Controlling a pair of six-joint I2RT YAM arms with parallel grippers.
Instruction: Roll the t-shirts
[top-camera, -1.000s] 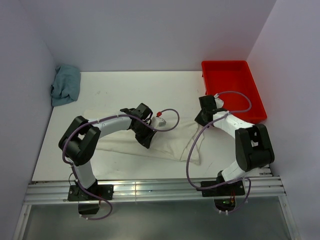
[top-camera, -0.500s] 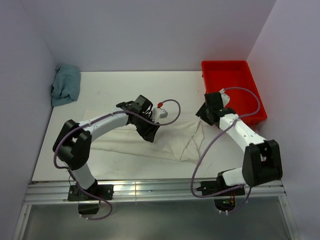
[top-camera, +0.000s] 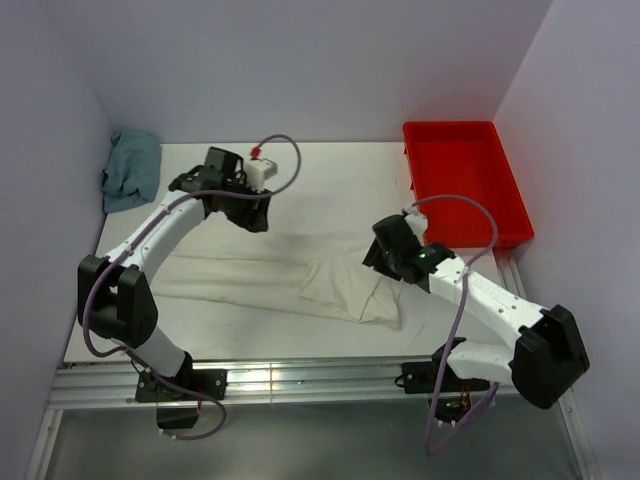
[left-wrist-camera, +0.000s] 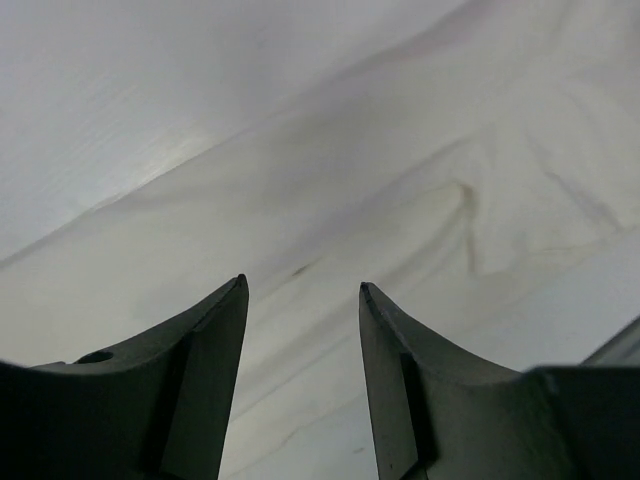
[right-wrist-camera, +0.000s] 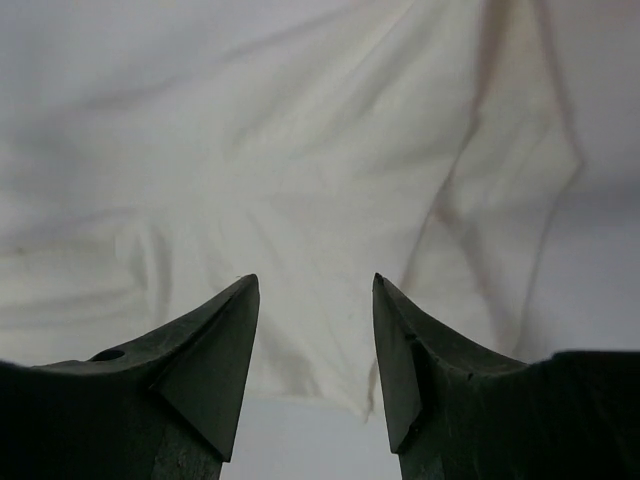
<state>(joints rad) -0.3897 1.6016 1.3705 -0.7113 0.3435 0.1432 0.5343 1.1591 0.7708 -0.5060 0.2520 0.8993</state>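
- T-shirt (top-camera: 250, 278): flat on table (top-camera: 340, 190), lower centre of top view. Folded into long band running left to right, with extra layer at right end. No roll begun.
- Left gripper (left-wrist-camera: 302, 285): hovers near band's upper edge, centre-left. Jaws parted to middling gap, nothing between them.
- Right gripper (right-wrist-camera: 315, 280): hovers over band's right end. Jaws parted likewise, empty.
- Step, as I judge it: re-grip before first turn of roll.
- Next move, as I read it: move left gripper away to the left, keep right gripper at band's right end, pinch edge square, turn it over tight.
- Thin fabric: I expect slack and skew.
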